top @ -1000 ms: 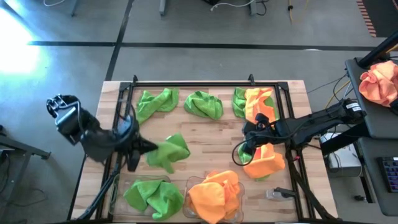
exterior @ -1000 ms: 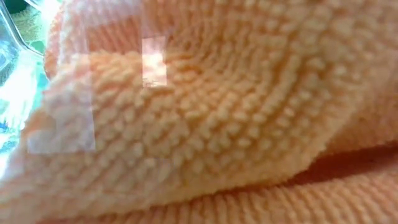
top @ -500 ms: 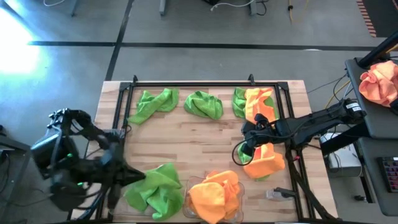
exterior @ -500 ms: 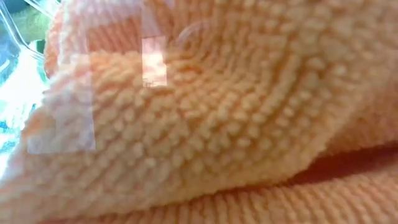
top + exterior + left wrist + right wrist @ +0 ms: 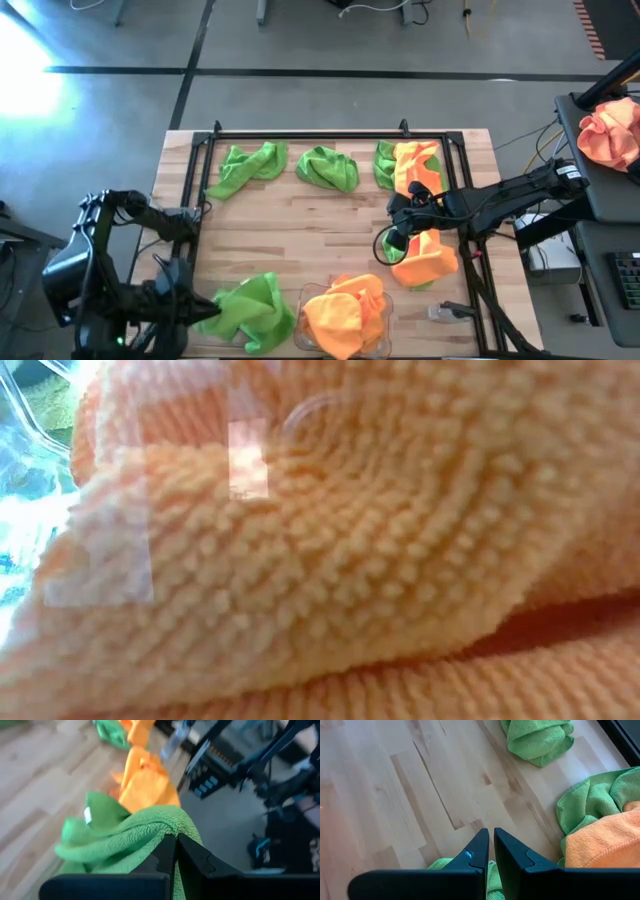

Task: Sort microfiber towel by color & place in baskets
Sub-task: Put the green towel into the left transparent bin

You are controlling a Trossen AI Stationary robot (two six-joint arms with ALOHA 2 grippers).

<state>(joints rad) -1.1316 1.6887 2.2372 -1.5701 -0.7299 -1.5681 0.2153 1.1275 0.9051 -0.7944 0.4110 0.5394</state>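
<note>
Worktop: towels spread along the far edge and the right side.
Far edge: three towel heaps in a row.
Near edge: two baskets side by side, towels in each.
Left gripper: at the left basket.
Right gripper: right of centre, above a towel.

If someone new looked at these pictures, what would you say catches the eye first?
The bright colours on the wooden table: lime green towels along its far edge, and an orange pile in a clear basket at the near edge. Beside that pile, the left gripper is shut on a green towel at the table's near left. The right gripper, fingers nearly together, is over the mixed cloths on the right.
</note>
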